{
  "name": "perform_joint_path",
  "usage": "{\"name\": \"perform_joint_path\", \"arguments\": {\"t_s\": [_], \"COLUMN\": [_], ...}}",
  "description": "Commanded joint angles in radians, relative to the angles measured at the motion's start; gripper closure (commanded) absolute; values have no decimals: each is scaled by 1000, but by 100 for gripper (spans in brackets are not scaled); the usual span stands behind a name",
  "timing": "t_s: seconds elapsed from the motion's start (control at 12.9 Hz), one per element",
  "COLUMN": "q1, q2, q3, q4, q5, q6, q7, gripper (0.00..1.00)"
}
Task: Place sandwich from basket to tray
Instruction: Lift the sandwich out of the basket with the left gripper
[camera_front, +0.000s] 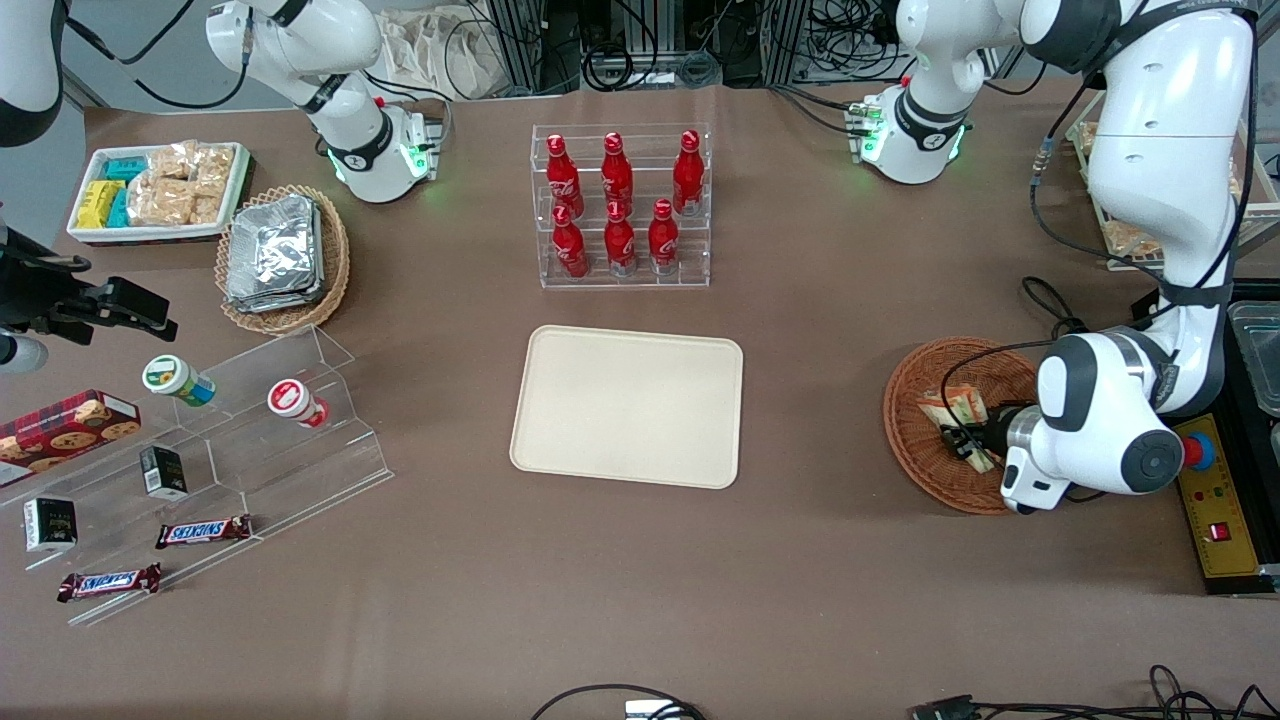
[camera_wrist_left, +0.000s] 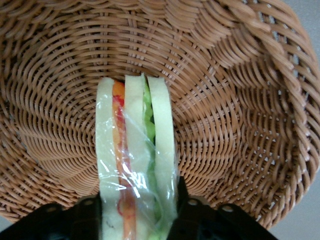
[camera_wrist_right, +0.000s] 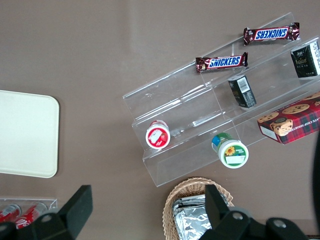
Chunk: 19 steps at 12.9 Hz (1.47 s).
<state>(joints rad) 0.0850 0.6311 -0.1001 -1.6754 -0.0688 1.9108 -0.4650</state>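
Observation:
The sandwich (camera_wrist_left: 135, 150), a plastic-wrapped wedge of white bread with orange-red and green filling, stands on edge inside the reddish-brown woven basket (camera_wrist_left: 240, 110). My gripper (camera_wrist_left: 136, 220) is shut on the sandwich, one black finger (camera_wrist_left: 90, 216) pressed to each bread face. In the front view the gripper (camera_front: 965, 440) reaches low into the basket (camera_front: 912, 435) at the working arm's end of the table, and part of the sandwich (camera_front: 962, 408) shows beside it. The cream tray (camera_front: 628, 405) lies flat at the table's middle, and its bare corner (camera_wrist_right: 25, 132) shows in the right wrist view.
A clear rack of red bottles (camera_front: 620, 205) stands farther from the front camera than the tray. A yellow control box (camera_front: 1215, 500) sits close beside the basket. Toward the parked arm's end are a foil-packet basket (camera_front: 283, 258), a white snack tray (camera_front: 155, 190) and an acrylic shelf (camera_front: 250, 440).

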Motion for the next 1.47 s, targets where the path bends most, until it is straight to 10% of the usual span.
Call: {"name": "perform_joint_path", "arguments": {"t_s": [0.0,0.78,1.4], "q1": [5,-155,-445], "q2": [-36,-356,-286], "q3": [-6,-15,-23], "q4": [-18,-18,2], "q5": [-17,13,44], "q6": [-4,-167,-47], "q7": [-6,8,6], "gripper": [63,67,65]}}
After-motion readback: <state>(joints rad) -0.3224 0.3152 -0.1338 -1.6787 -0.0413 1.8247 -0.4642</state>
